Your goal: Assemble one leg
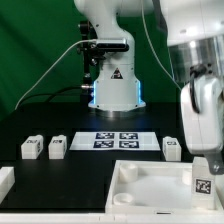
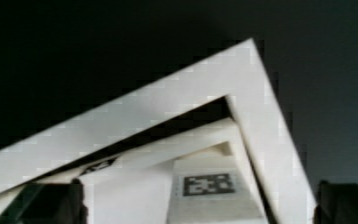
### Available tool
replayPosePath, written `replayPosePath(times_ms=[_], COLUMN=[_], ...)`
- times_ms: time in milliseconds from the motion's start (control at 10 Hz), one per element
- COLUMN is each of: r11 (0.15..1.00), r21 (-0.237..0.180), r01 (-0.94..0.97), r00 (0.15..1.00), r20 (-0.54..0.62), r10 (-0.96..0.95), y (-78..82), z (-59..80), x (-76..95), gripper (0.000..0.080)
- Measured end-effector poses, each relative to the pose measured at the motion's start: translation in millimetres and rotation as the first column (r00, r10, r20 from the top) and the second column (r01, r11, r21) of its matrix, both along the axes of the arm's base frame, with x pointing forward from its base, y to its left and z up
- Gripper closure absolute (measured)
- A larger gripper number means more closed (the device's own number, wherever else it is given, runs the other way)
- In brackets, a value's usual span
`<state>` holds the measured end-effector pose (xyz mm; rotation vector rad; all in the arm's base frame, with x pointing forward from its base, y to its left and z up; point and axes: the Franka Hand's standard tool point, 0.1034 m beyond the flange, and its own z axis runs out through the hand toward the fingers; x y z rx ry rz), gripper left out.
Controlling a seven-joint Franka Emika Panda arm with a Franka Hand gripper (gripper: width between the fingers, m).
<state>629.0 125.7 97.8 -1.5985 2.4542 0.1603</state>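
Observation:
My gripper (image 1: 201, 168) hangs at the exterior view's right, open around one leg (image 1: 201, 180), a small white block with a marker tag on its face. The leg stands upright at the near right corner of the large white tray-like piece (image 1: 150, 185). In the wrist view the leg (image 2: 206, 185) sits between the dark fingers (image 2: 51, 205), with the tray piece's white corner (image 2: 194, 100) beyond it. Two more legs (image 1: 33, 147) (image 1: 57, 147) lie flat at the left, and another (image 1: 172, 149) lies flat at the right.
The marker board (image 1: 116, 140) lies flat mid-table in front of the robot base (image 1: 112, 85). A white part's edge (image 1: 5, 182) shows at the near left. The table is black, with a green backdrop behind.

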Motion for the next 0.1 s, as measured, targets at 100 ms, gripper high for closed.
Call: replayPosePath(times_ms=[100], r11=[1.000], r21=[-0.003], r01=[-0.005], r00=[1.000], r20=[-0.009], r10=[0.005], y=[-0.7], z=[-6.4], x=[-2.3], gripper=[0.0150])
